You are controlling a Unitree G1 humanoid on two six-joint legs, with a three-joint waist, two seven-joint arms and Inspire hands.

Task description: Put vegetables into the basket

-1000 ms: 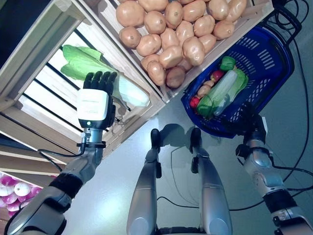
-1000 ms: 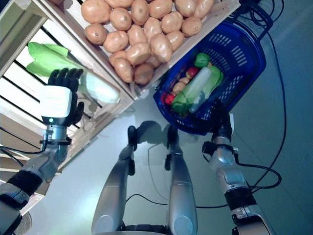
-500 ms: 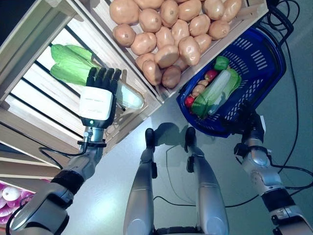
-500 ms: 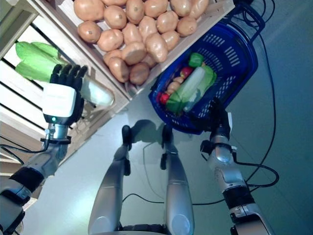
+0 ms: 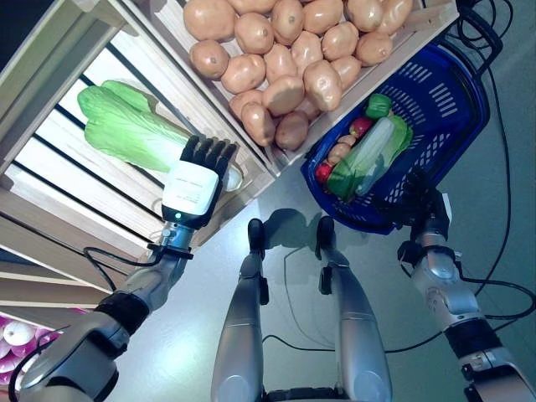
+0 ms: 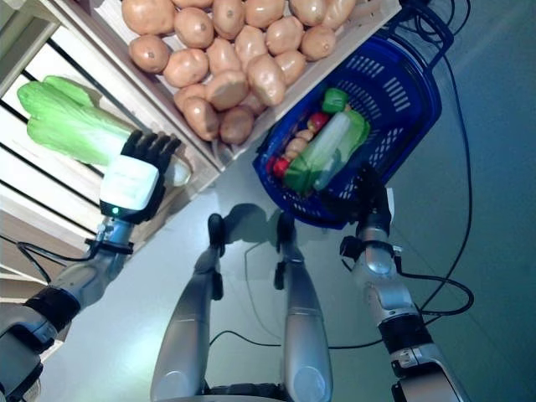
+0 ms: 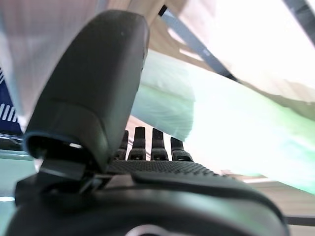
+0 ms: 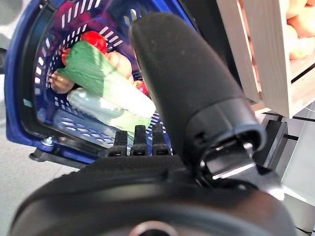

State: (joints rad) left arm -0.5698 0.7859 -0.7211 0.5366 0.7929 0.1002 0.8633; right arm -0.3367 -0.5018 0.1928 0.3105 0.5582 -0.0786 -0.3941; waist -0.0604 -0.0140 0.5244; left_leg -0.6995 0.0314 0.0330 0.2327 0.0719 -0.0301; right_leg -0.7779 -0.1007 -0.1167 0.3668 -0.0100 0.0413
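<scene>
A long green cabbage [image 5: 126, 130] with a white stem lies on the slatted wooden shelf [image 5: 75, 193]. My left hand [image 5: 194, 180] is at its stem end near the shelf's front edge. In the left wrist view its straight fingers [image 7: 147, 145] reach over the pale stem [image 7: 172, 108], open. My right hand [image 5: 416, 205] is open at the handle of the blue basket [image 5: 469, 126] and holds it up beside the shelf. Inside the basket lie another cabbage [image 5: 373, 155], a green pepper [image 5: 378, 106], red fruits and a small potato.
A wooden crate heaped with potatoes [image 5: 285, 59] sits between the cabbage shelf and the basket, its corner close to the basket's rim. Purple and white onions [image 5: 12, 335] show at the lower left. Grey floor lies below.
My left hand has slid from beside the cabbage's middle toward its white stem end at the shelf's front edge. The basket and right hand stay in place; the camera has shifted slightly.
</scene>
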